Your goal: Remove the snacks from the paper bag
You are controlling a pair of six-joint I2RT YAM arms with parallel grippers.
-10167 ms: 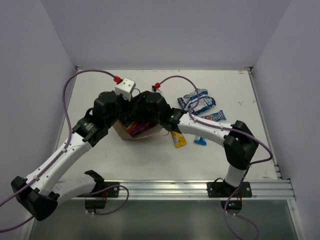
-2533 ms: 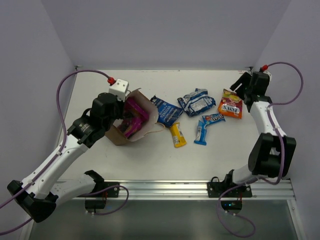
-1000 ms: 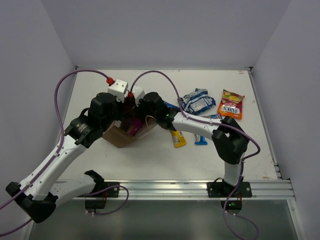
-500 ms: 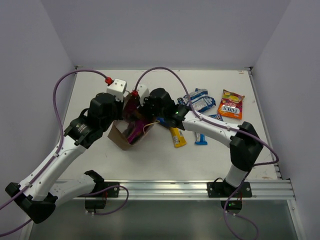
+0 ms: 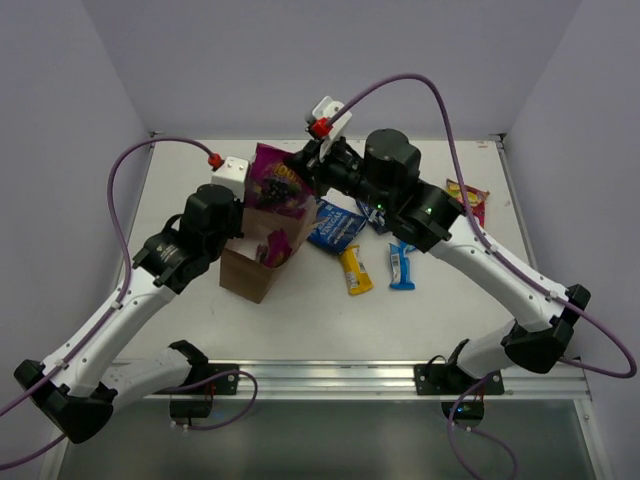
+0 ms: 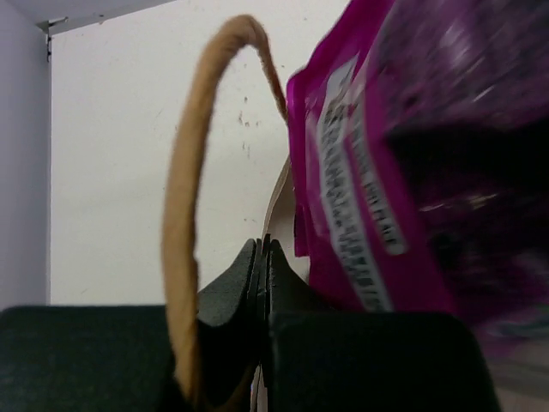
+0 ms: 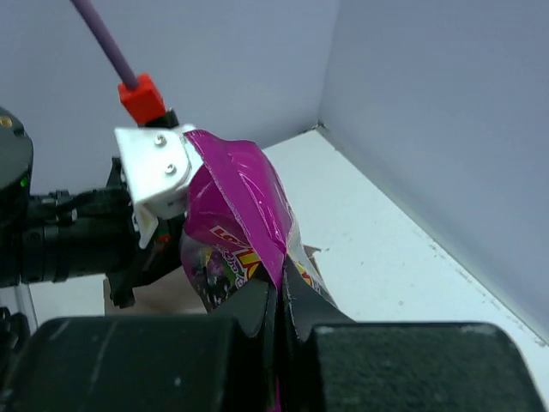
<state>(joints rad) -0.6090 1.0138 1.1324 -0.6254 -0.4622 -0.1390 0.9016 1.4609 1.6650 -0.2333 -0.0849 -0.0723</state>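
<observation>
- Your paper bag (image 5: 248, 272) stands near left. The left gripper (image 6: 263, 257) is pinched tight on its rim, probably to steady it.
- The yellow bar (image 5: 352, 270) and dark blue bag (image 5: 335, 226) lie on the table to its right.
- Farther back, the right gripper (image 7: 277, 296) is clamped on a magenta pouch (image 7: 232, 197), held above the bag's mouth. Its print is unreadable.

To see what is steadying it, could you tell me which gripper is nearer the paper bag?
Left. The left gripper is shut on the paper bag at its rim; the right gripper is raised above it, holding a magenta pouch.
</observation>
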